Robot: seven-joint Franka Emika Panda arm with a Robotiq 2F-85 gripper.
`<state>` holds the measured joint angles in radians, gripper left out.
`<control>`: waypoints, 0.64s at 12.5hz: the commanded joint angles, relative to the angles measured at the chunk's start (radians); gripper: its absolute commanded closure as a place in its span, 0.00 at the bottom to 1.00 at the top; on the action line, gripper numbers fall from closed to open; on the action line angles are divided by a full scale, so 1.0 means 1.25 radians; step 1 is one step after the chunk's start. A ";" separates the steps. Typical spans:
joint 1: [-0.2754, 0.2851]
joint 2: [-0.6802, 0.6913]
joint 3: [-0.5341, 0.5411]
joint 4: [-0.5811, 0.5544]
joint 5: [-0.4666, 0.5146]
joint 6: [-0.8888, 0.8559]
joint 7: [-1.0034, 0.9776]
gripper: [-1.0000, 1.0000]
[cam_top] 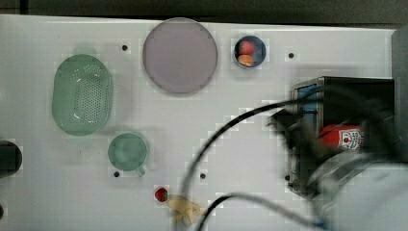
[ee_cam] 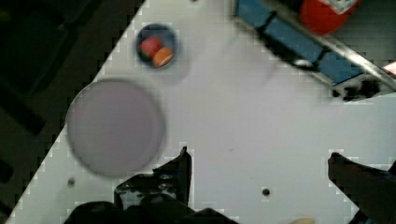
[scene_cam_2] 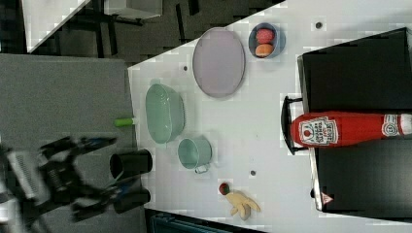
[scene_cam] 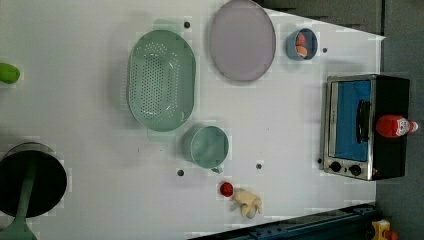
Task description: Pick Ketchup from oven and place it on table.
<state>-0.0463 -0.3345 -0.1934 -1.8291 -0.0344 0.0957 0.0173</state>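
Your Ketchup (scene_cam: 395, 125) sits on the flat black top of the oven (scene_cam: 363, 127), cap pointing away from the door side — not inside it, since the blue glass door is closed with its dark handle across the front. In the right view the bottle lies lengthwise on that top, its base reaching past the front edge over the handle; you can probably take it from above without touching the door. Your gripper (ee_cam: 259, 179) has its jaws spread wide with nothing between them, and the wrist view looks down past them at bare table (scene_cam: 280, 130) in front of the oven, so you have clear room there to set the bottle down.

Further out, the small blue bowl (scene_cam: 302, 44) holds a red piece and an orange piece; the grey plate (scene_cam: 242, 40), green colander (scene_cam: 160, 80) and green cup (scene_cam: 209, 146) look empty — a strawberry (scene_cam: 226, 189) and a pale yellowish toy (scene_cam: 247, 201) lie loose near the cup
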 commanded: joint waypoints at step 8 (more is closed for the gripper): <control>-0.046 0.327 -0.274 -0.019 0.017 0.260 0.021 0.00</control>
<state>-0.1072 0.0895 -0.5518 -1.8721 -0.0217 0.4148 0.0172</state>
